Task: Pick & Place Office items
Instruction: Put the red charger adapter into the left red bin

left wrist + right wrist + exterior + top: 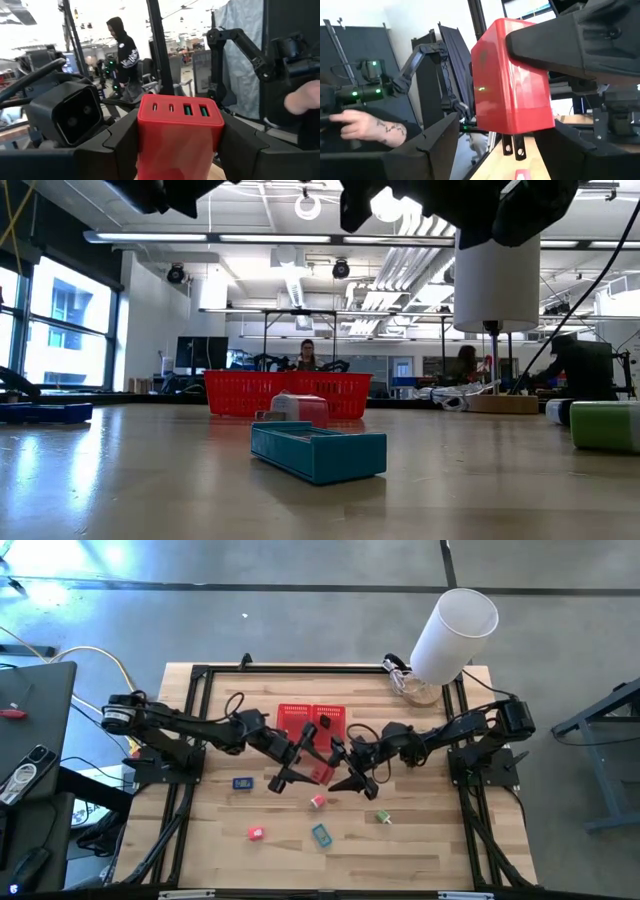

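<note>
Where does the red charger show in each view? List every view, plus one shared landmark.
High view: red charger mid-table, beside the red mesh basket.
Low view: not in it.
Left wrist view: centre, between the fingers of the left gripper.
Right wrist view: centre, prongs down.
Landmark: the left gripper holding it.

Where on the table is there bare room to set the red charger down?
Bare wood lies at the table left of the red-pink item, and right of the green item. It is crowded mid-table, where the left gripper holds the red charger beside the right gripper and the red basket.
</note>
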